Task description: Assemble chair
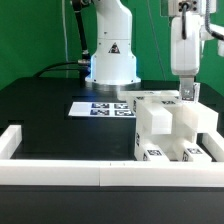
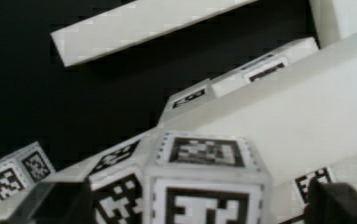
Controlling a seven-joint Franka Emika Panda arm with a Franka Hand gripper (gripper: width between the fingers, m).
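Observation:
The chair's white tagged blocks (image 1: 168,128) stand joined at the exterior view's right, near the front rail. My gripper (image 1: 186,96) hangs straight down over the far top of that block. In the wrist view a white many-sided post with black-and-white tags (image 2: 201,180) stands between my dark fingers (image 2: 54,205). There is a visible gap on at least one side, so the jaws stand open around it. My gripper's midpoint (image 2: 196,212) lies on that post. More tagged chair pieces (image 2: 264,75) lie beyond it. What the post's lower end sits in is hidden.
The marker board (image 1: 101,108) lies flat in front of the robot base (image 1: 111,62). Long white border rails (image 1: 60,177) run along the front and the exterior view's left edge, and one shows in the wrist view (image 2: 148,28). A cable lies at the back left.

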